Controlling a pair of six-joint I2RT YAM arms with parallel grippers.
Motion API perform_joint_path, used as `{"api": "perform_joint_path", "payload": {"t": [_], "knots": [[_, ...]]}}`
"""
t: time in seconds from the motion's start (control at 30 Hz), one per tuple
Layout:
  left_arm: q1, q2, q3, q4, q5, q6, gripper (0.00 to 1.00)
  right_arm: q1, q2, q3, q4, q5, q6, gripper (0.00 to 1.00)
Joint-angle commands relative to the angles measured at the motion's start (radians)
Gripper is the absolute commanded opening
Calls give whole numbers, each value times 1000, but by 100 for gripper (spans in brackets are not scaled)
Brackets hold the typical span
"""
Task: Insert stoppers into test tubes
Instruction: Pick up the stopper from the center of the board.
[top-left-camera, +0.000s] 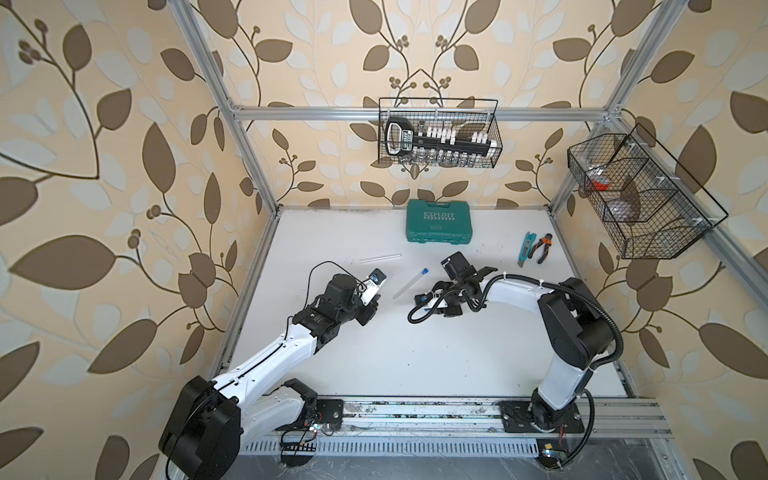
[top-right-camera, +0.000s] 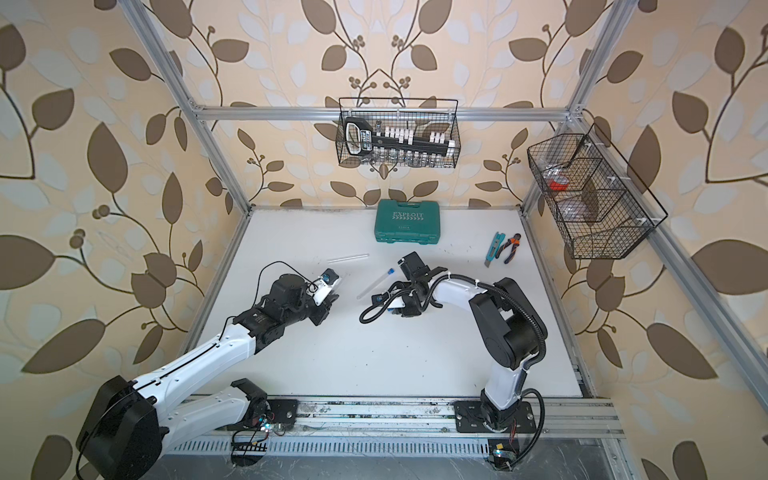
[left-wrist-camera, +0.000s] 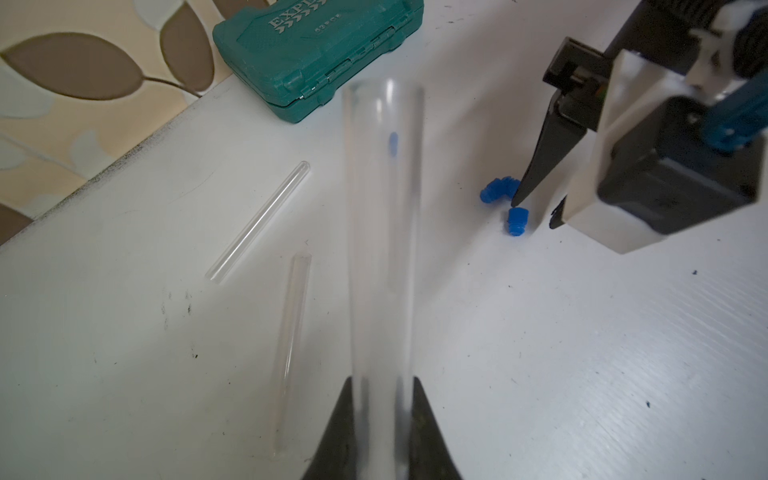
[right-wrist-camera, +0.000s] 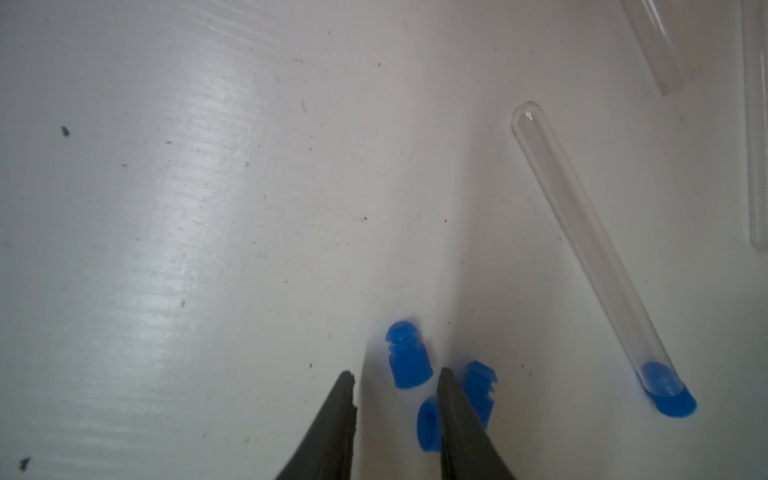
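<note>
Tube in hand on your left side: your left end effector (left-wrist-camera: 384, 380) is clamped tight on a clear held test tube (left-wrist-camera: 382, 232). It grips the tube near one end, so the rest juts out past the fingertips.

Your right end effector (right-wrist-camera: 395, 372) hangs low over the bench (right-wrist-camera: 208, 249) with its jaws partly apart and nothing gripped. The first loose stopper (right-wrist-camera: 409, 355) lies on the bench just ahead of the gap. The second loose stopper (right-wrist-camera: 430, 424) is half hidden behind one finger, and the third loose stopper (right-wrist-camera: 480, 386) lies just outside that same finger. All three are bright blue and close together.

In both top views you can see the plugged test tube (top-left-camera: 409, 284) lying mid-bench between your two arms. Its fitted stopper (top-left-camera: 424, 270) is at the far-right end and its rounded end points near-left. The loose stoppers lie close to that blue end.

To the left, the farther bare test tube (left-wrist-camera: 257, 222) and the nearer bare test tube (left-wrist-camera: 291, 353) lie flat on the bench, near each other but apart. A green case (top-left-camera: 439, 220) lies closed at the bench's far edge.
</note>
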Motion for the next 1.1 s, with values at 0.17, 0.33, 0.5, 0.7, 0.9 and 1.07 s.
{"api": "perform_joint_path", "payload": {"t": [0.17,0.33,0.5,0.7,0.9,1.07], "knots": [[9,6,5,41,41,10,0,3,52,48,-29,-23,-19,31],[10,4,5,42,38,10,0,3,75,63,-52,-16,-22,28],[10,2,5,39,40,17,0,4,93,82,-85,-15,-18,25],[10,0,5,37,43,20,0,3,107,96,-109,-6,-16,25],[9,-3,5,34,43,23,0,4,125,107,-112,18,1,23],[9,-3,6,34,42,23,0,3,141,135,-123,76,55,19]]}}
